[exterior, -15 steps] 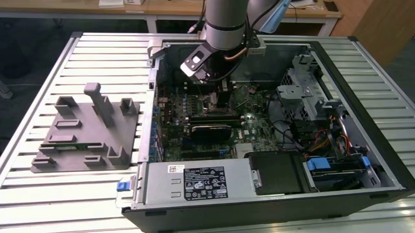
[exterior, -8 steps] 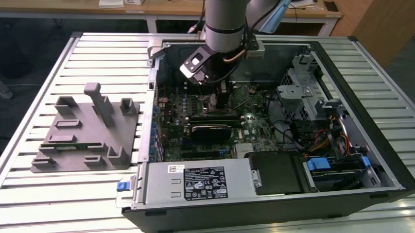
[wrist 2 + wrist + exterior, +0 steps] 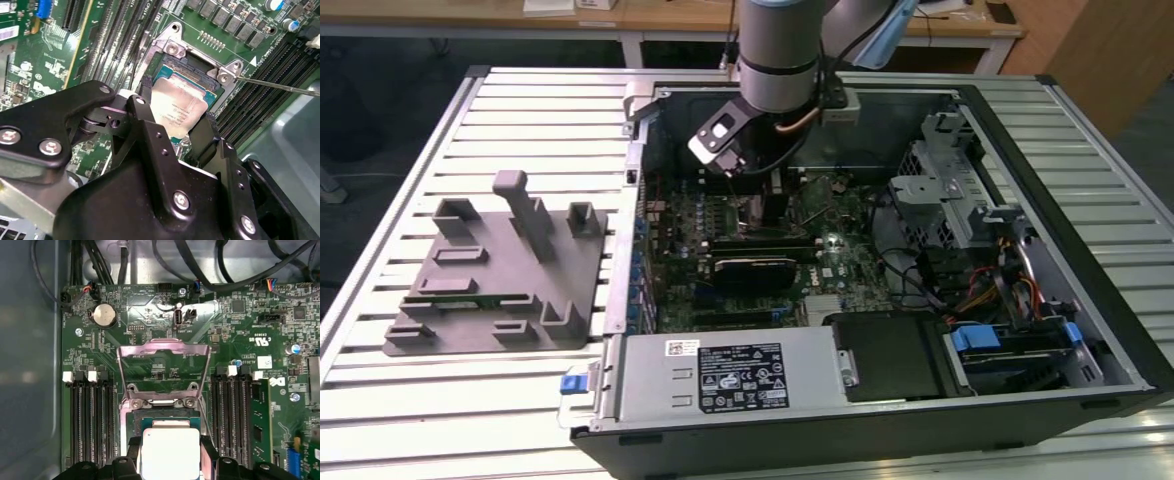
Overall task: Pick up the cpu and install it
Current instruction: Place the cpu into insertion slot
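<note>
- Currently, the arm (image 3: 781, 45) reaches down into an open computer case (image 3: 921, 92) that lies on a slatted metal surface (image 3: 534, 110).
- In both wrist views, the end effector (image 3: 176, 119) grasps the cpu (image 3: 179, 102), with one black finger (image 3: 145, 107) against each of two opposite edges of the chip.
- The cpu (image 3: 170, 455) is directly over the socket (image 3: 131, 422) on the green motherboard (image 3: 235, 335), silver top plate facing up. Whether it rests fully in the socket or sits just above it cannot be told.
- The socket's metal load plate (image 3: 162, 347) is swung open and lies back over the board, away from the cpu.
- A thin retention lever (image 3: 280, 86) stands out to one side of the socket in the second wrist view.
- Rows of memory slots (image 3: 90, 425) flank the socket on both sides, and a round coin battery (image 3: 105, 315) sits beyond the load plate.
- On the surface outside the case, at the exterior view's left, rests a grey fixture tray (image 3: 467, 300), well apart from the end effector.
</note>
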`<state>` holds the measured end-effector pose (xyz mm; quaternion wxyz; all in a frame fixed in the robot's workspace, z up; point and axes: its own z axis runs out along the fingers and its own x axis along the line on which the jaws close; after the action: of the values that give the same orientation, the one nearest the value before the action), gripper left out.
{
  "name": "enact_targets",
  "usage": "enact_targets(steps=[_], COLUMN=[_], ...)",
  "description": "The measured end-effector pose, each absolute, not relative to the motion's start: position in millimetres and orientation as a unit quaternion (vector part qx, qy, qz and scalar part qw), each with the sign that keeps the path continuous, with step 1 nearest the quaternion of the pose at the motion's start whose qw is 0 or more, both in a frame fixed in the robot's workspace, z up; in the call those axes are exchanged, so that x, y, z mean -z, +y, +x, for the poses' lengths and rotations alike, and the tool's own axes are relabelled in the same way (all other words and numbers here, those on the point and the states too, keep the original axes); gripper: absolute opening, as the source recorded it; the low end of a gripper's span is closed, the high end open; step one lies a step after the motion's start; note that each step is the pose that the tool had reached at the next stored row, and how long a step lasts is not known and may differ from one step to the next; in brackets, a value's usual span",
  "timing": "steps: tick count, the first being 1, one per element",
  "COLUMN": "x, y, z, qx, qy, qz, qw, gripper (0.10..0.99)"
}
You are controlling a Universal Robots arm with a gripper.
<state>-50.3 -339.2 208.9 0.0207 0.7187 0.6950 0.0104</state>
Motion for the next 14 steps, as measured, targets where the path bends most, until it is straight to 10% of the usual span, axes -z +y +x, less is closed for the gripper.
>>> enact_targets(steps=[14], x=[-194], y=[-336], z=[-51], qx=[-0.01], qy=[0.691], qz=[0.722], qw=[0.021], gripper=[0.545])
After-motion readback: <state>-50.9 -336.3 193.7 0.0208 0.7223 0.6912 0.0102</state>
